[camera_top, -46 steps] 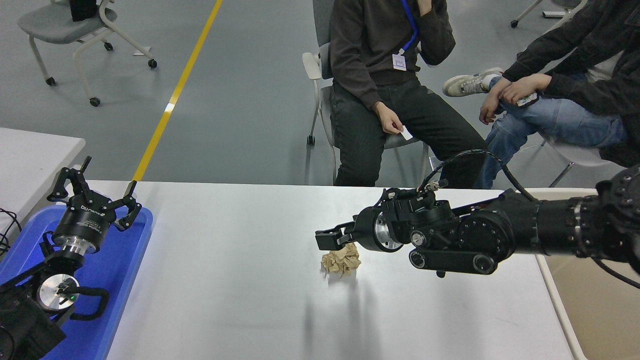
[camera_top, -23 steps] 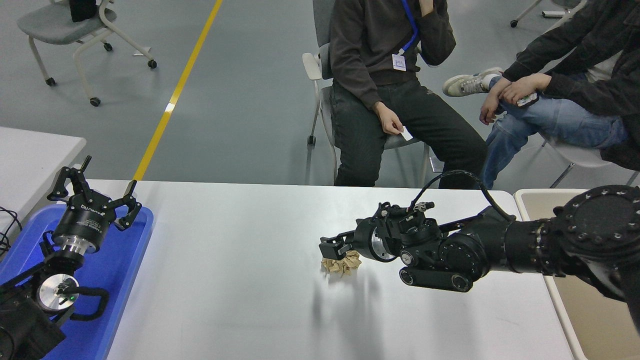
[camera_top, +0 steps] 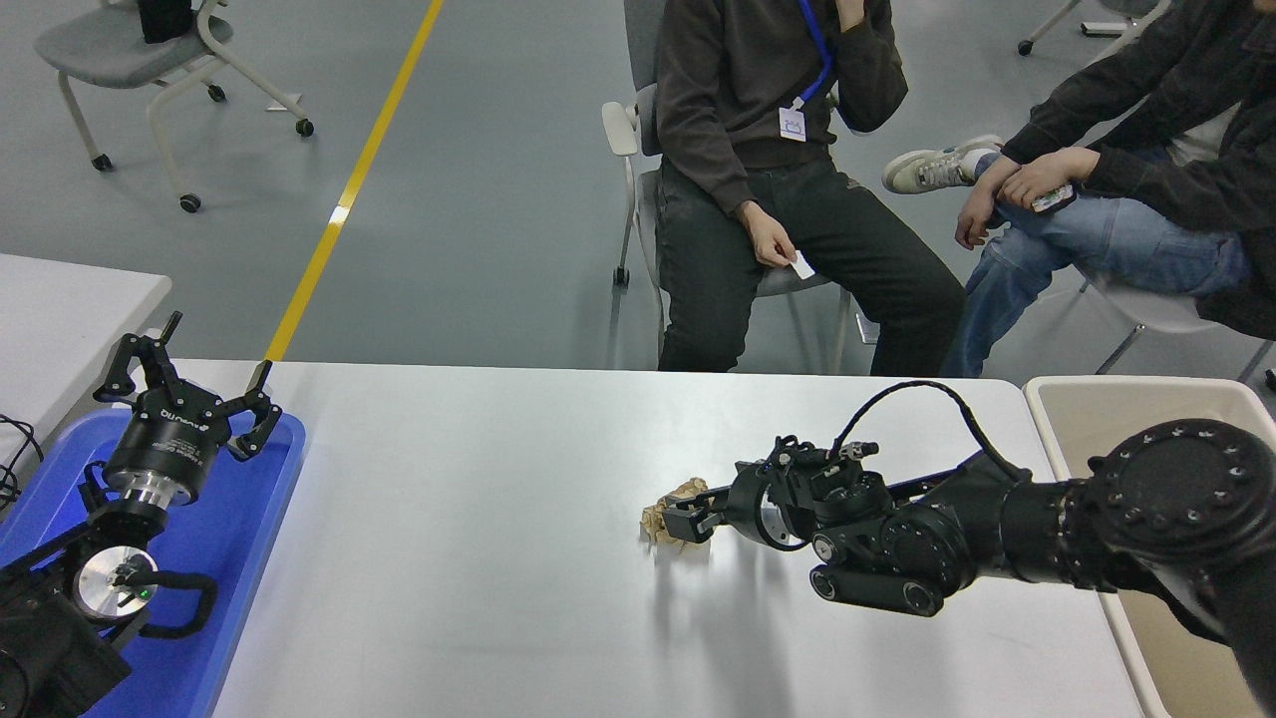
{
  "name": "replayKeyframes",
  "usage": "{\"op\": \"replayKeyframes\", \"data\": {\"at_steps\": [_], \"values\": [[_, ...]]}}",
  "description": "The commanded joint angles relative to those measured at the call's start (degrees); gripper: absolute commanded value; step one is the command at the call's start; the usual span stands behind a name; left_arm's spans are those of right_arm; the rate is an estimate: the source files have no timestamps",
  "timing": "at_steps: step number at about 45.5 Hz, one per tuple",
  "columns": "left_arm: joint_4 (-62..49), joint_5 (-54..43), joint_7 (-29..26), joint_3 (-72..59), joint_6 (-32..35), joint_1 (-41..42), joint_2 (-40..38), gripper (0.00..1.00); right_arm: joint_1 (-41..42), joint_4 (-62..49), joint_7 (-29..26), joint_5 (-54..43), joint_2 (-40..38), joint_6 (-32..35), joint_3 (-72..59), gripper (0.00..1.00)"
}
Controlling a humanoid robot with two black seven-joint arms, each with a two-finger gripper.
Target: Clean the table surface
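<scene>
Reaching in low from the right, the right tool (camera_top: 688, 521) sits at the crumpled paper wad (camera_top: 670, 511) mid-surface (camera_top: 459, 519), its fingers straddling the wad but seemingly not yet clamped. Next it likely must close firmly, lift, and carry the wad right to the beige bin (camera_top: 1146, 409). The left tool (camera_top: 184, 384) hovers spread apart over the blue tray (camera_top: 239, 538) at far left.

R pincer (camera_top: 686, 521) on crumpled brown paper (camera_top: 670, 507) | table surface (camera_top: 478, 519) | L pincer (camera_top: 189, 384) parked over blue tray (camera_top: 239, 538)
</scene>
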Motion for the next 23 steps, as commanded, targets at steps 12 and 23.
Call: {"op": "replayKeyframes", "data": {"at_steps": [12,23], "values": [[0.00,0.07,0.00,0.00,0.00,0.01,0.00,1.00,-0.49,0.06,0.21,0.45,0.05,-0.40,0.94,0.99],[0.00,-0.01,0.00,0.00,0.00,-0.08,0.00,1.00,0.66,3.93,1.79,0.54,0.05,-0.40,5.16,0.99]]}}
